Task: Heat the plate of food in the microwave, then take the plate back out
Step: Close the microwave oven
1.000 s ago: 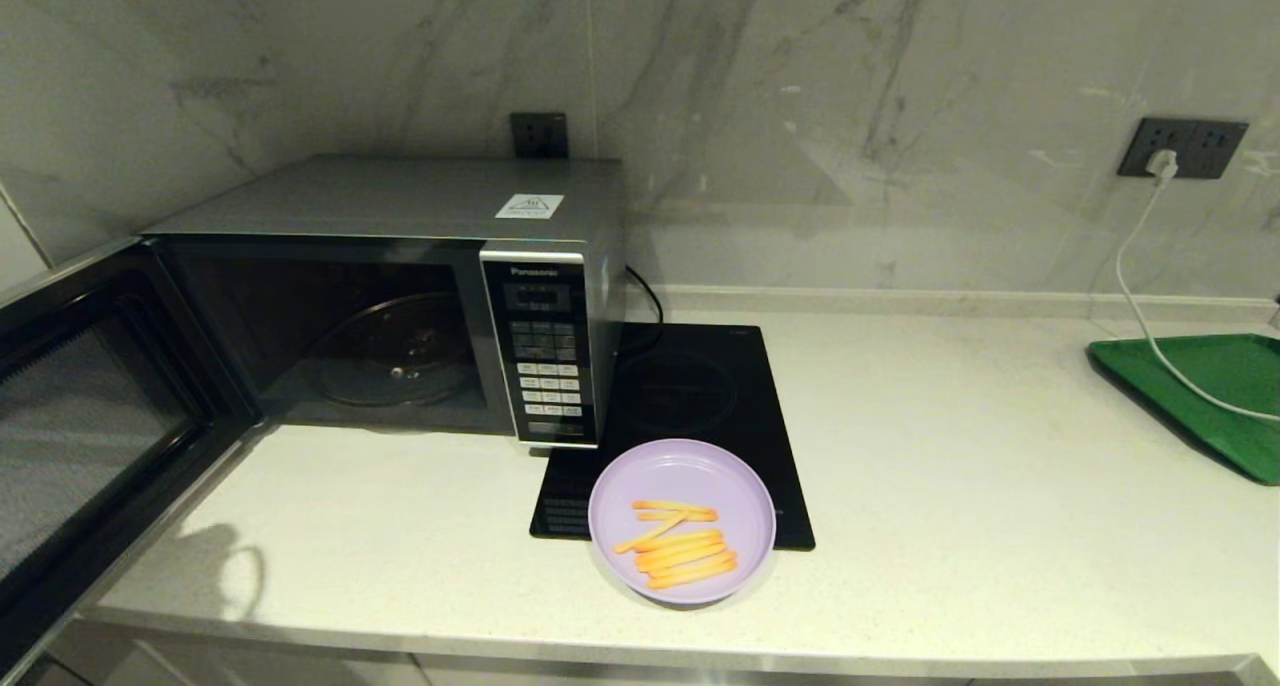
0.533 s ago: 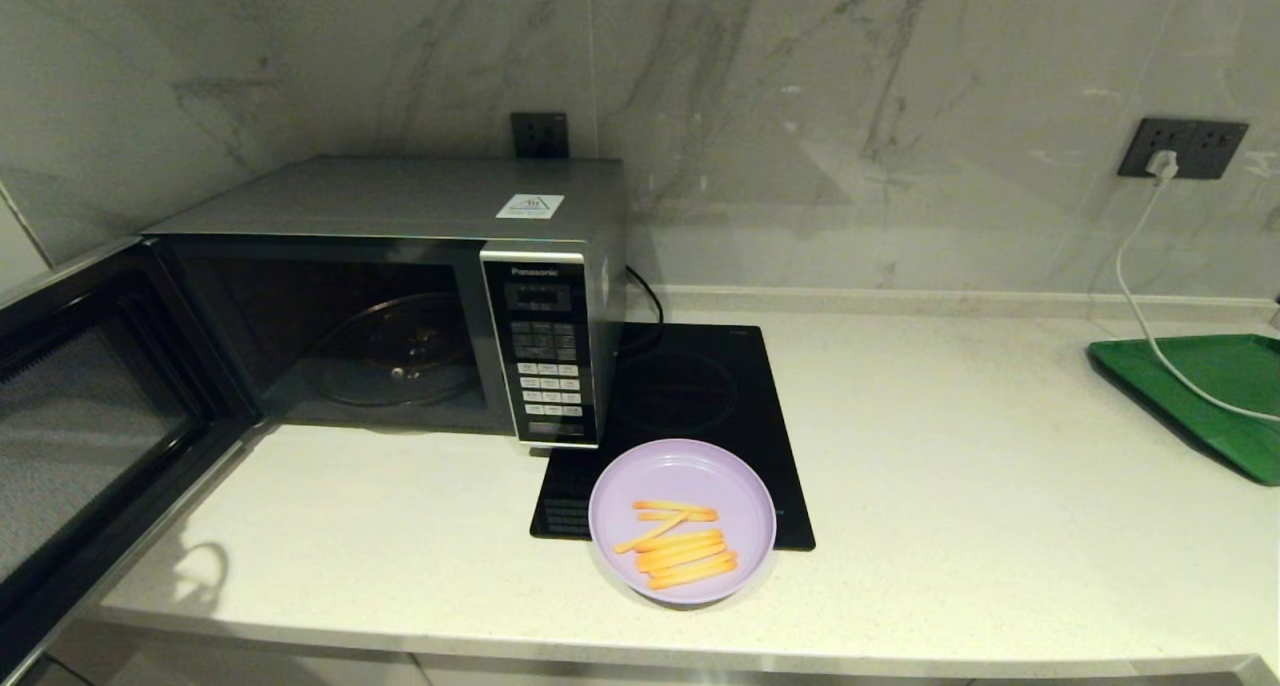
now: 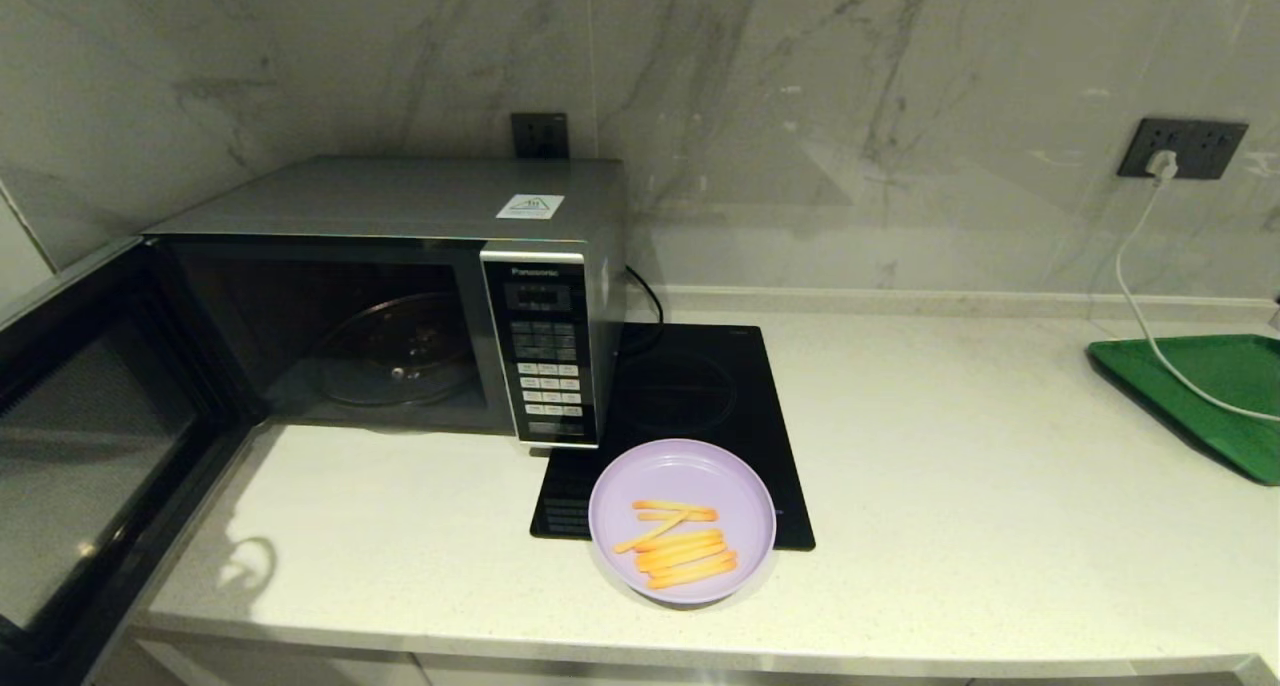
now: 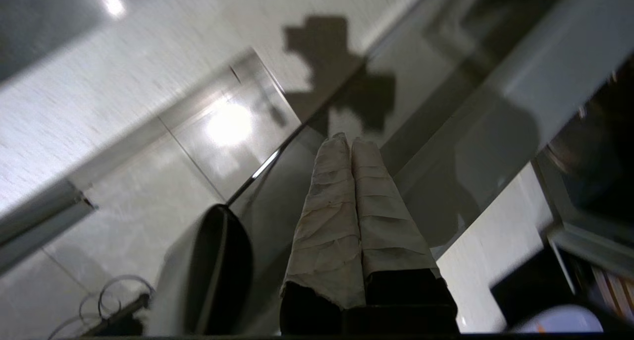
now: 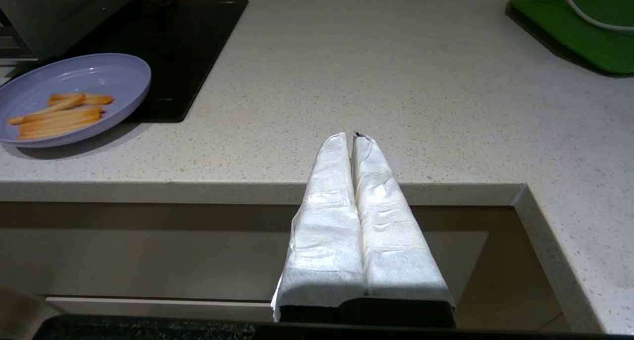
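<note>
The left gripper [image 4: 350, 141] has its fingers pressed together, empty, tips close to the microwave's [image 3: 400, 296] open door [image 3: 90, 446]. The right gripper [image 5: 352, 136], fingers together and empty, is held above counter [image 5: 396, 82] height; the plate [image 5: 74, 104] sits ahead to its left, partly on the hob [image 5: 163, 37].

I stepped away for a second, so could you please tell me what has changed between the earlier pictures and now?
The dark glass door of the silver-grey microwave has swung slightly toward closed. Nothing was gripped or released; the left gripper is shut and empty. The lilac-purple plate of fries, black induction hob and green tray have not moved.
</note>
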{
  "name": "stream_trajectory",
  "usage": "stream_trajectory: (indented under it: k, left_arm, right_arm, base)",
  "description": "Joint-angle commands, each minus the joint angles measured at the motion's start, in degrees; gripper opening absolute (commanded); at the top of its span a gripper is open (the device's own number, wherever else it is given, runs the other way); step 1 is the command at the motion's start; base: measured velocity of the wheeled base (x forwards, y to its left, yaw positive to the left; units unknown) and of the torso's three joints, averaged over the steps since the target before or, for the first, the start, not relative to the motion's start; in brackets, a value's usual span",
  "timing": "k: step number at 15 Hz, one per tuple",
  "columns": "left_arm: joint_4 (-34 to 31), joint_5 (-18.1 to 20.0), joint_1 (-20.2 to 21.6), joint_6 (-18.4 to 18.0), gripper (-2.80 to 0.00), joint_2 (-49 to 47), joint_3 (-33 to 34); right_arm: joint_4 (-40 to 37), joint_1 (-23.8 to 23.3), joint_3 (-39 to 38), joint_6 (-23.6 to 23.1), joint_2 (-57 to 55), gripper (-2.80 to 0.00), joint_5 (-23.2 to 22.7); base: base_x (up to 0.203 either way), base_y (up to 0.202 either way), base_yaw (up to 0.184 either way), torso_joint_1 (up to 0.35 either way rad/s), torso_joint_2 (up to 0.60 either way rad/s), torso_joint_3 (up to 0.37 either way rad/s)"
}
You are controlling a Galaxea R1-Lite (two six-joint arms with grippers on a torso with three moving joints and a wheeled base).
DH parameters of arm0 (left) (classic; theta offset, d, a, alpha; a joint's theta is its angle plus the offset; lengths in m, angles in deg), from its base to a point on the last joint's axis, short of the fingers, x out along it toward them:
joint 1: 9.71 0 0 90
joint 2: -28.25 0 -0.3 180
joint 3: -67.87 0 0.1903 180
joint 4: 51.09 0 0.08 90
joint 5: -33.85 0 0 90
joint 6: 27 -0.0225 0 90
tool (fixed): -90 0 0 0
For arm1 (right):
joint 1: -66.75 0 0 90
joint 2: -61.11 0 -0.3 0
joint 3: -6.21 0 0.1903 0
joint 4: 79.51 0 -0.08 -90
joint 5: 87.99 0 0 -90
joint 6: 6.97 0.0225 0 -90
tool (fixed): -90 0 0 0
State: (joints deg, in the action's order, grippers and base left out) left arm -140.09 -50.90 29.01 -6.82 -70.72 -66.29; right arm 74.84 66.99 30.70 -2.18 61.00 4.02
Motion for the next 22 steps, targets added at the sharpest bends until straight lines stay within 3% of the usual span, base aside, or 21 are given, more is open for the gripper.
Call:
stream_trajectory:
  k: [1,7,12,17,20,22]
  left_arm:
    - [-3.8,0.5,-7.0,4.3,-2.80,3.8,1.5]
    - [-5.3,0.3,-28.7,19.5,-2.80,9.7,10.6]
    - [-5.2,0.2,-34.6,20.4,-2.80,10.3,10.6]
    - [-4.6,0.7,-45.9,21.8,-2.80,10.3,10.7]
    - [0.0,0.4,-53.6,24.6,-2.80,8.0,10.9]
    - [2.8,-1.0,-56.2,26.2,-2.80,4.7,10.7]
  right_arm:
    - [0.0,0.0,0.0,0.0,0.0,-2.80,0.0]
    - [0.0,0.0,0.0,0.0,0.0,-2.80,0.0]
    - [0.0,0.0,0.0,0.0,0.0,-2.80,0.0]
    - [0.0,0.0,0.0,0.0,0.0,-2.80,0.0]
    - [0.0,0.0,0.0,0.0,0.0,-2.80,0.0]
    - [0.0,0.0,0.0,0.0,0.0,-2.80,0.0]
  base:
    - [0.000,0.000,0.000,0.000,0.00,0.000]
    - [0.000,0.000,0.000,0.000,0.00,0.000]
    - [0.000,0.000,0.000,0.000,0.00,0.000]
    - [0.000,0.000,0.000,0.000,0.00,0.000]
    - [0.000,0.000,0.000,0.000,0.00,0.000]
    - [0.000,0.000,0.000,0.000,0.00,0.000]
